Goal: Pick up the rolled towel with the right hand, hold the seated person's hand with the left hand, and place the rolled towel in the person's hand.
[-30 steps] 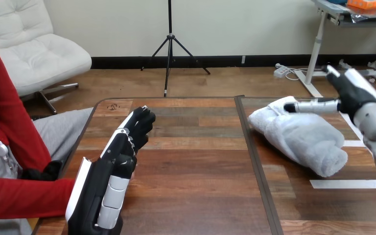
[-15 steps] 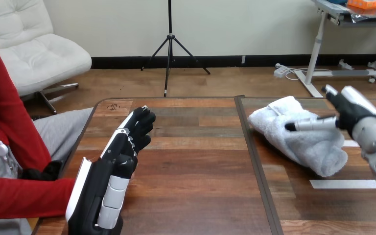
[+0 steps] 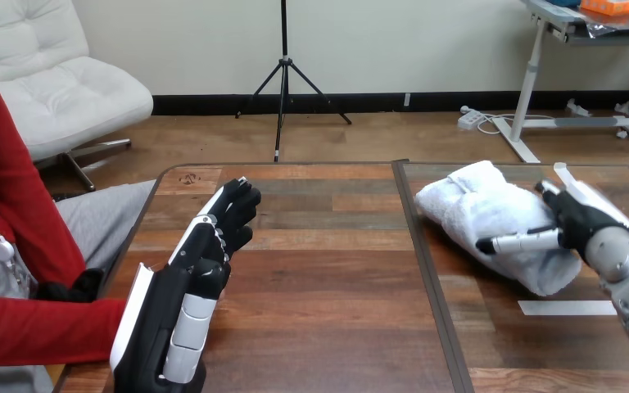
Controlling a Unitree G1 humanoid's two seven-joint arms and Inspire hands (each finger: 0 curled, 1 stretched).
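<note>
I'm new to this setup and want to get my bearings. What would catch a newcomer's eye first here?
First comes the white rolled towel on the right half of the wooden table, with the right robot hand at its near end and one straight finger across it. Next is the left robot hand, standing on edge at the table's left, beside the person's red sleeve.

Bright, even indoor light, soft shadows

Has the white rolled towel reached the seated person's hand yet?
No, the white rolled towel lies on the wooden table at the right, with the robot's right hand over it.
</note>
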